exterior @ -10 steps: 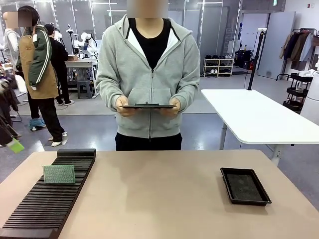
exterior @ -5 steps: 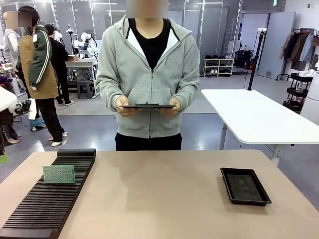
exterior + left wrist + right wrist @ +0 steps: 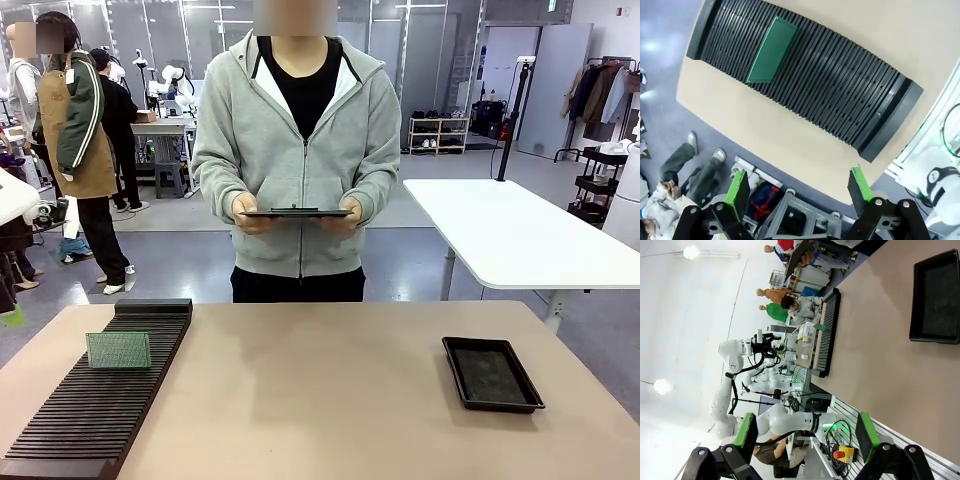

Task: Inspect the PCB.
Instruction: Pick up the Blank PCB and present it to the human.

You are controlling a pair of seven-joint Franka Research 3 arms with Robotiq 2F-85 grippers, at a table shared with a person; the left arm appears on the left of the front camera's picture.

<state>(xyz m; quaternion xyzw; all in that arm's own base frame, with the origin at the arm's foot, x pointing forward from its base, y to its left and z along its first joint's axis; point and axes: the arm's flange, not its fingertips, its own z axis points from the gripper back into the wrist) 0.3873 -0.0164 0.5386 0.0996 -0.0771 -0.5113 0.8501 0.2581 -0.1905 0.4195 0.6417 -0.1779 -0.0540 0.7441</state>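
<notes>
The green PCB [image 3: 118, 350] stands upright in a slot of the black ribbed rack [image 3: 100, 405] at the table's left; from above, in the left wrist view, the PCB [image 3: 772, 50] shows as a green strip across the rack [image 3: 840, 95]. My left gripper [image 3: 799, 191] hovers high over the table's edge beside the rack, open, nothing between its pads. My right gripper [image 3: 803, 434] is open too, held off the table's near edge, looking sideways along the tabletop. Across the table a person holds a dark flat tablet [image 3: 298, 212] in both hands.
A shallow black tray [image 3: 491, 373] lies at the table's right, seen also in the right wrist view as the tray [image 3: 935, 297]. A white table [image 3: 520, 235] stands behind at the right. My left arm's white link [image 3: 12, 195] shows at the left edge.
A white part of my left arm has come into the front view at the far left edge. The PCB, the rack, the tray and the person have not moved.
</notes>
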